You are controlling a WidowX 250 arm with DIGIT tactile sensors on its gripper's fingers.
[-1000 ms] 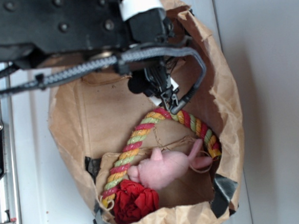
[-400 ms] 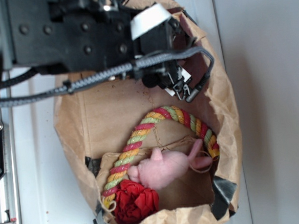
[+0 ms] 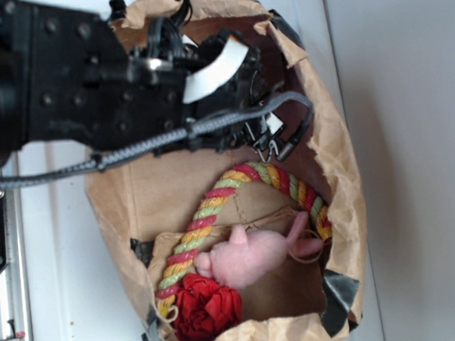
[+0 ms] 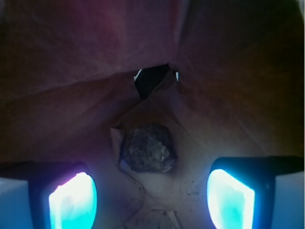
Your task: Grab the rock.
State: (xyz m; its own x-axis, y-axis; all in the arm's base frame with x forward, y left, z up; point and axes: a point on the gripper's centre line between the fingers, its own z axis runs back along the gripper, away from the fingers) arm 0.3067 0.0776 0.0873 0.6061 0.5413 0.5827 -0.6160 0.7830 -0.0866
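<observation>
The rock (image 4: 147, 148) is a dark grey, bumpy lump lying in a fold at the bottom corner of the brown paper bag (image 4: 86, 71). In the wrist view it sits just ahead of my gripper (image 4: 151, 200), centred between the two glowing pads (image 4: 71, 202), which stand wide apart with nothing between them. In the exterior view my gripper (image 3: 276, 140) reaches into the upper part of the bag (image 3: 337, 171), and the arm hides the rock there.
Lower in the bag lie a red, yellow and green rope (image 3: 207, 211), a pink plush toy (image 3: 253, 254) and a red ruffled fabric ball (image 3: 206, 308). The bag's crumpled walls close in around the gripper. A white surface (image 3: 62, 268) lies under the bag.
The arm has moved down in the picture and has tilted. The toys and the rope have stayed put.
</observation>
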